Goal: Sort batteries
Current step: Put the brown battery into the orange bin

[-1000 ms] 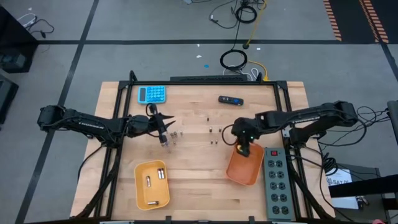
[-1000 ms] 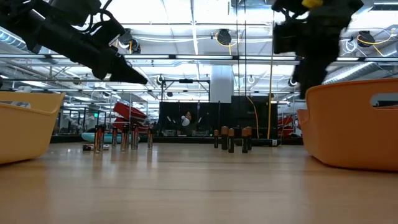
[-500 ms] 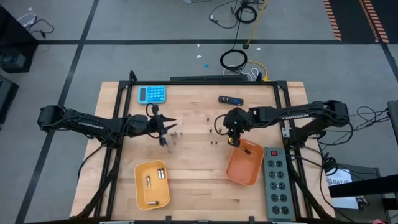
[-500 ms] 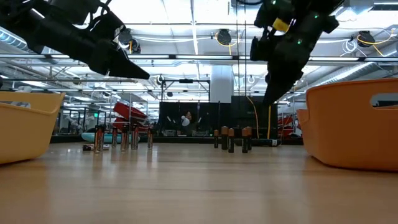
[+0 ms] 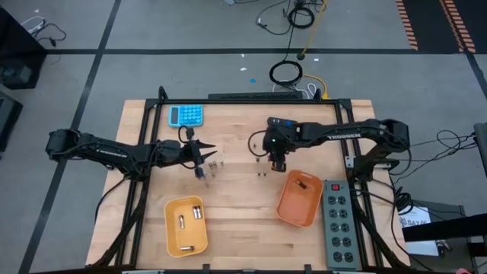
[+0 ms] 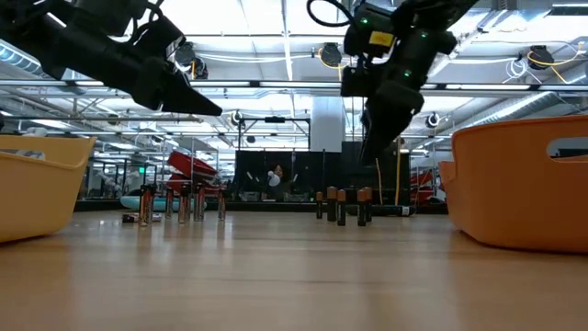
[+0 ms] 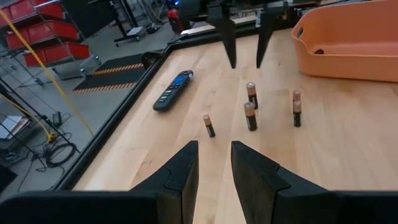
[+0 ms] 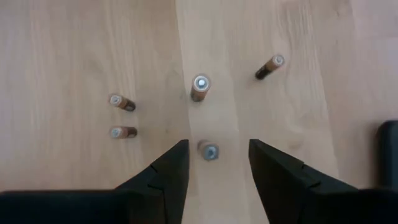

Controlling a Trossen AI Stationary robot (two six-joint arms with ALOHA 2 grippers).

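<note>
Small batteries stand upright on their ends on the wooden table in two clusters: one (image 5: pixel 218 164) beside my left gripper, one (image 5: pixel 262 160) under my right gripper. My right gripper (image 5: pixel 275 157) hangs open above the middle cluster, pointing down. In its wrist view a battery (image 8: pixel 209 151) stands between its fingers, untouched, with others (image 8: pixel 200 87) around it. My left gripper (image 5: pixel 202 158) hovers open, level, left of the clusters; its wrist view shows the middle cluster (image 7: pixel 251 116) ahead. Batteries lie in the yellow tray (image 5: pixel 186 226). One dark piece lies in the orange tray (image 5: pixel 299 199).
A black remote with a blue end (image 5: pixel 281 122) lies at the far side, a blue calculator (image 5: pixel 186 115) at the far left. A grey power strip (image 5: pixel 339 222) runs along the right edge beside the orange tray. Bare wood shows between the two trays.
My right gripper has moved from above the orange tray toward the table's far-left, and now hangs over the middle battery cluster. My left arm has kept still.
</note>
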